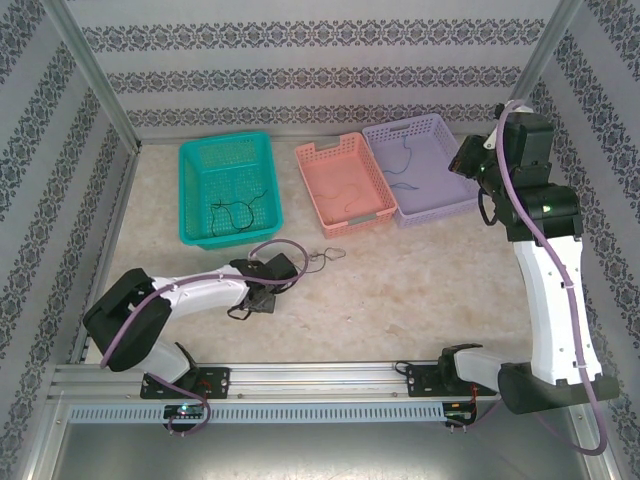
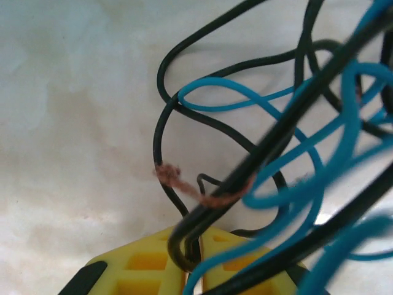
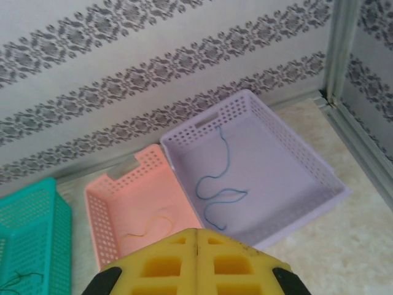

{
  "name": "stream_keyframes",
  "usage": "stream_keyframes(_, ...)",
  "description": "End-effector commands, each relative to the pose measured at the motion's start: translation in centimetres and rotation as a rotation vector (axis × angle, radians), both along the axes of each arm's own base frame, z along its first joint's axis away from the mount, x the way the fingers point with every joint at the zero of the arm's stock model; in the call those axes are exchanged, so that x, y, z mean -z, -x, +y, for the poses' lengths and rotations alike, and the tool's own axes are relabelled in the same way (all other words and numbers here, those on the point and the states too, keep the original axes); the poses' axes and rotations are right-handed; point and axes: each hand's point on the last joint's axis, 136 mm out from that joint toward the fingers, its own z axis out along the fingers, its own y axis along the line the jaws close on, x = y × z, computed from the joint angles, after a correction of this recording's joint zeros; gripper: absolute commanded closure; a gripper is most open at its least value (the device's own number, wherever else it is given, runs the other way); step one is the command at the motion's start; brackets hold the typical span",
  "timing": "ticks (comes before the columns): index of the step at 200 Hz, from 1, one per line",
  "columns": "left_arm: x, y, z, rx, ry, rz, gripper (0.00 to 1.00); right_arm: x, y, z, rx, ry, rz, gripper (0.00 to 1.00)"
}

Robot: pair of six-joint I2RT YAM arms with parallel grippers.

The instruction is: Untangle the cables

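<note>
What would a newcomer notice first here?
The knot of thin black and blue cables lying at the left claw, mid-table, grabs the eye. Behind it, along the far wall, sit a teal perforated plastic basket, a pink perforated basket and a lavender perforated basket, each with loose cable inside.

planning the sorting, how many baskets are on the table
3: teal basket back left, pink basket back centre, purple basket just right of it. None looks hidden.

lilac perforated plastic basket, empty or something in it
Not empty: the right wrist view shows one thin blue cable lying loose in curves on the lilac perforated plastic basket's floor.
</note>
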Motion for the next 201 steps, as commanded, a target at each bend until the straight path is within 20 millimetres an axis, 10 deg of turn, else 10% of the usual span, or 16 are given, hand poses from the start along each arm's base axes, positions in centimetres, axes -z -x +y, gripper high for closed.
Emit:
stream_keyframes(1, -0.2, 1.2, 1.2, 0.0, -0.027, 0.046, 0.86, 1.9, -0.6, 2.8, -0.094, -0.029, 0.051, 1.0)
stream_keyframes(66, -4.1, 0.4, -0.7, 0.129, 0.108, -0.051, 1.0, 16.4, 3.9, 14.9, -0.376, -0.102, 0.369, 1.0)
stream_keyframes(102, -7.5, 1.6, -3.4, 0.32, 0.3, -0.096, 1.0, 25.5, 6.1, 21.6, -0.428, -0.374, 0.627, 0.67)
stream_keyframes(135, -9.3, 2.6, -5.0, 0.389, 0.432, -0.123, 1.0, 27.8, 5.2, 24.8, -0.316, -0.657, 0.693, 0.43)
stream_keyframes(201, -10.5, 1.0, -7.1, 0.307, 0.541, -0.172, 1.0, 29.5, 5.7, 28.5, -0.032, -1.079, 0.889, 0.4)
